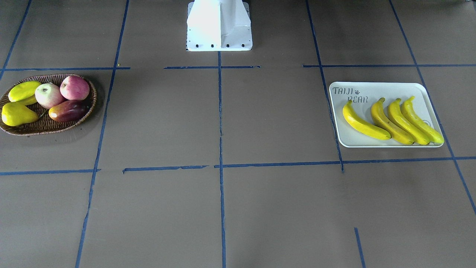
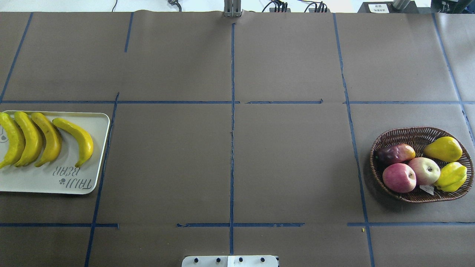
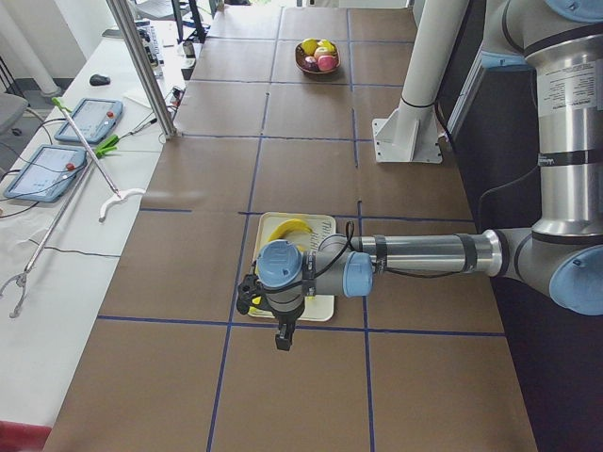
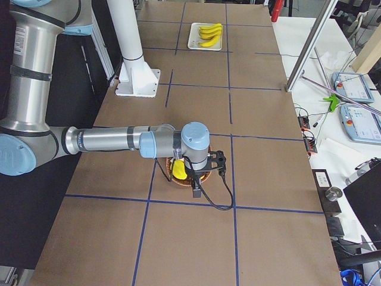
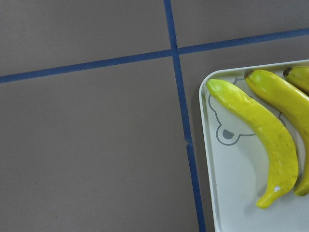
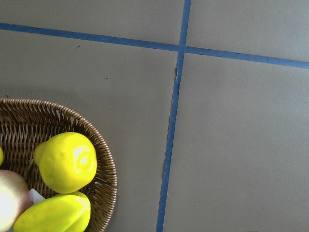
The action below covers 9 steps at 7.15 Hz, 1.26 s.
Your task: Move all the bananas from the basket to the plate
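Bananas: all four bananas [image 1: 390, 124] lie side by side on the plate [image 1: 386, 91]; none shows in the basket [image 1: 48, 130].
Basket contents: apples [image 1: 74, 87], a yellow pear, a yellow star fruit and a dark fruit.
Left gripper [image 3: 282, 328]: hovers over the plate's corner; jaws cannot be told.
Right gripper [image 4: 196, 186]: hovers over the basket's rim; jaws cannot be told.
Risk: the task looks done, so a further grab could take a pear for a banana, or a descent could knock the outermost banana.
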Each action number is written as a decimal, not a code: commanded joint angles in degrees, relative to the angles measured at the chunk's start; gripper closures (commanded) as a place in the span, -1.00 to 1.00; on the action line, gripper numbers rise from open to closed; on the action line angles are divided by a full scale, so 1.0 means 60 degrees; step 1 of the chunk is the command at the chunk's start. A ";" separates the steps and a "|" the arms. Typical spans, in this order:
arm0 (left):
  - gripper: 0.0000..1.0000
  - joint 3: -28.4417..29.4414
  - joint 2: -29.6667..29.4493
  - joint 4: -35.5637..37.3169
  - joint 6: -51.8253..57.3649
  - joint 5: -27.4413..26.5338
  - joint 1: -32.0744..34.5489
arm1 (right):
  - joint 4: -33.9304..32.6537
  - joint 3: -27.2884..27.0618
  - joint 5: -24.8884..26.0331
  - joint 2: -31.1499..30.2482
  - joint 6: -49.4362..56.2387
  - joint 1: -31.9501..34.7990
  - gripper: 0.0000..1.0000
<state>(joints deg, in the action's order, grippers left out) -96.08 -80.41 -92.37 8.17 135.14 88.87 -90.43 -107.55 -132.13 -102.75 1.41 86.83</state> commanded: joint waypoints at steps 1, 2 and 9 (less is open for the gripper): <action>-1.00 0.0017 0.0042 -0.0044 0.0044 -0.0009 -0.0002 | 0.0043 -0.0033 -0.0141 -0.0117 -0.0176 -0.0087 -0.99; -1.00 -0.0011 0.0057 -0.0044 0.0029 0.0006 -0.0002 | 0.0057 -0.0033 -0.0185 -0.0117 -0.0220 -0.0131 -0.99; -1.00 -0.0070 0.0072 -0.0015 0.0029 -0.0097 -0.0031 | 0.0057 -0.0063 -0.0215 -0.0117 -0.0220 -0.0219 -0.99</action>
<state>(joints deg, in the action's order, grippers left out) -96.32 -79.93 -92.43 8.42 134.56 88.70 -90.09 -107.90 -133.42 -103.45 0.09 85.60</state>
